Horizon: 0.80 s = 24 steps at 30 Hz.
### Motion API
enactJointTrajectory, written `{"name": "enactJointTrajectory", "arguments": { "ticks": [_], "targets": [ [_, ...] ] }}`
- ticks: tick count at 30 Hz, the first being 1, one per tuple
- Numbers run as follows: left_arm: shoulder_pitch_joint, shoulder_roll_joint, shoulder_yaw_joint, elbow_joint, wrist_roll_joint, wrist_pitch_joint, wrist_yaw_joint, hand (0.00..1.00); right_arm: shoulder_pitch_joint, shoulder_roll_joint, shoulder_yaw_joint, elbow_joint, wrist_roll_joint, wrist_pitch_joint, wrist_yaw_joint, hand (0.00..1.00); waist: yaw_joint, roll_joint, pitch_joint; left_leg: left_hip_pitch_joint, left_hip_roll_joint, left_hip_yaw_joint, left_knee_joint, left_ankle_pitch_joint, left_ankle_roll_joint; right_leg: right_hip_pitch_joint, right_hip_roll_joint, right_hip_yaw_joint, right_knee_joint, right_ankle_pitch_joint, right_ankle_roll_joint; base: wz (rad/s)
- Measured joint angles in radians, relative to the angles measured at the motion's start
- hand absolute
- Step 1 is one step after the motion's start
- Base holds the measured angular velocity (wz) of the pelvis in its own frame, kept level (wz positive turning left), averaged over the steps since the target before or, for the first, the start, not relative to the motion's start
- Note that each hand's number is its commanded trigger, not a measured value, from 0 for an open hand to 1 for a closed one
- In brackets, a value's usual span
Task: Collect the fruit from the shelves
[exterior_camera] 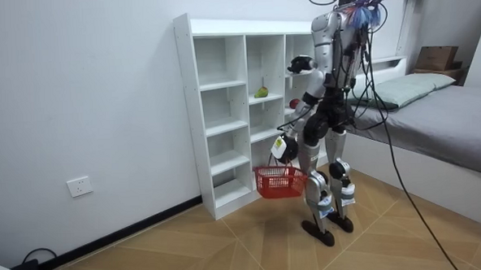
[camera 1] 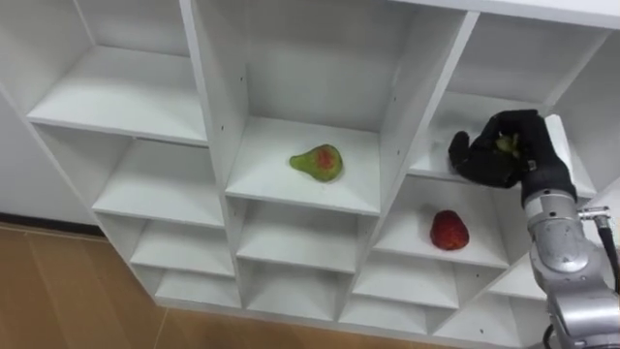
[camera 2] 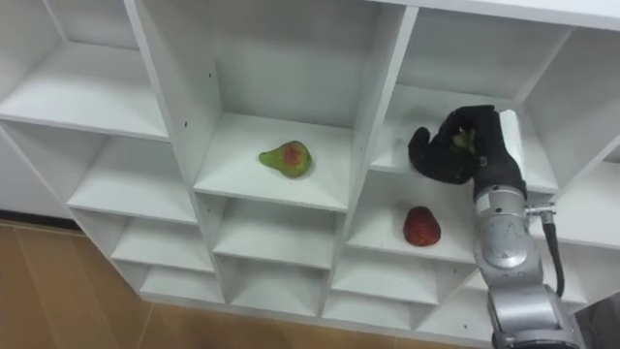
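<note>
To the room view's right, a bed [exterior_camera: 443, 114] with grey bedding. At the bed's head, a grey pillow [exterior_camera: 413, 85] lying flat; just past it, a brown cardboard box [exterior_camera: 435, 58]. Beneath the bed and spreading away from it, a wooden floor [exterior_camera: 189, 251] in herringbone pattern. Well apart from the bed, toward the room view's left, a white wall [exterior_camera: 84, 93] with a wall socket [exterior_camera: 79, 187] low down and a dark baseboard [exterior_camera: 123, 231] along its foot.

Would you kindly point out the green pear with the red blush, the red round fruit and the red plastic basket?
Green pear with the red blush [camera 1: 317, 162], left eye view, on its blushed middle.
Red round fruit [camera 1: 449, 231], left eye view, on its centre.
Red plastic basket [exterior_camera: 280, 184], room view, on its front wall.
</note>
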Motion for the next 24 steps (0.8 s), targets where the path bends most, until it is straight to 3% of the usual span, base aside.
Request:
{"name": "enactJointTrajectory", "arguments": {
  "ticks": [5, 8, 12, 19, 24],
  "targets": [
    [-0.049, -0.005, -0.005, -0.029, -0.153, -0.024, 0.013, 1.0, 0.084, 0.035, 0.07, -0.121, 0.058, 0.0, 0.061, 1.0, -0.007, 0.014, 0.0023, 0.0, 0.002, 0.008, -0.002, 0.0, 0.0, -0.002, 0.0, 0.007, 0.001, 0.0, 0.0, -0.06],
    [-0.072, -0.019, -0.031, -0.059, -0.26, -0.061, 0.015, 1.0, 0.143, 0.067, 0.126, -0.15, 0.128, 0.034, 0.137, 1.0, -0.005, 0.016, 0.0021, -0.002, 0.0, 0.007, -0.001, 0.0, 0.001, -0.003, -0.002, 0.009, 0.006, 0.0, 0.0, -0.01],
    [-0.086, -0.049, -0.079, -0.061, -0.353, -0.075, 0.013, 1.0, 0.167, 0.097, 0.176, -0.15, 0.211, 0.052, 0.21, 1.0, -0.004, 0.032, -0.0037, -0.016, 0.0, 0.022, 0.0, 0.003, 0.005, -0.03, -0.004, 0.027, 0.021, 0.001, 0.001, -0.11],
    [-0.116, -0.076, -0.135, -0.063, -0.411, -0.075, 0.007, 1.0, 0.19, 0.123, 0.256, -0.145, 0.252, 0.055, 0.314, 1.0, -0.009, 0.029, -0.0019, -0.023, 0.003, 0.029, 0.002, 0.003, 0.005, -0.039, -0.003, 0.026, 0.022, 0.001, 0.002, -0.03],
    [-0.156, -0.078, -0.159, -0.089, -0.597, -0.075, 0.011, 1.0, 0.19, 0.14, 0.31, -0.126, 0.324, 0.068, 0.349, 1.0, -0.001, 0.013, 0.0075, -0.024, 0.004, 0.035, -0.002, 0.003, 0.005, -0.042, -0.002, 0.032, 0.022, 0.001, 0.002, 0.0]
  ]
}}
